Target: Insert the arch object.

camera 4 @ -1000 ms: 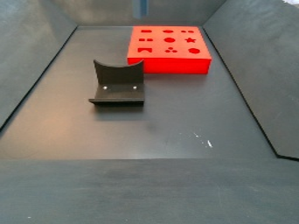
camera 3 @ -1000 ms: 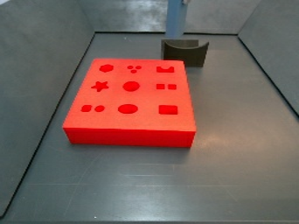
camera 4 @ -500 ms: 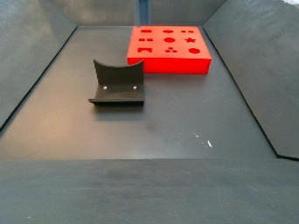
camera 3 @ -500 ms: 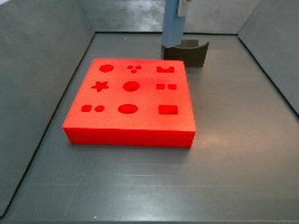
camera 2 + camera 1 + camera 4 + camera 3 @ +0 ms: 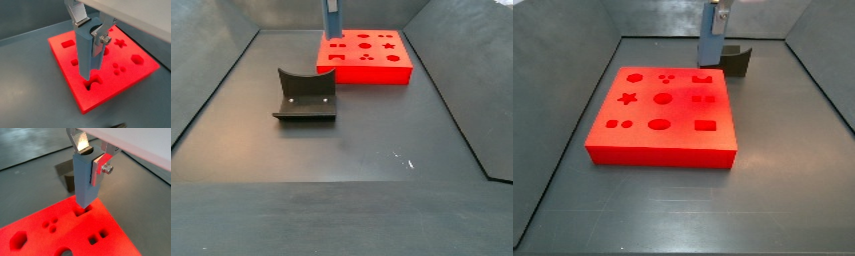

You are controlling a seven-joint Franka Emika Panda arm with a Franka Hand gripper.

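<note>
My gripper (image 5: 91, 153) is shut on the arch object (image 5: 85, 178), a slim grey-blue piece held upright with its notched end down. It also shows in the other wrist view (image 5: 88, 55) and in both side views (image 5: 710, 45) (image 5: 333, 20). The silver fingers (image 5: 100, 35) clamp its upper part. Its lower end hangs just above the arch-shaped cut-out (image 5: 91, 84) near the edge of the red block (image 5: 660, 140). I cannot tell whether it touches the block.
The red block (image 5: 385, 68) has several other shaped cut-outs. The dark fixture (image 5: 734, 60) stands on the grey floor close behind the block; it also shows in a side view (image 5: 305, 95). Grey walls enclose the floor.
The gripper has come down with the arch object, from high above the block's far edge to just over the arch-shaped cut-out.
</note>
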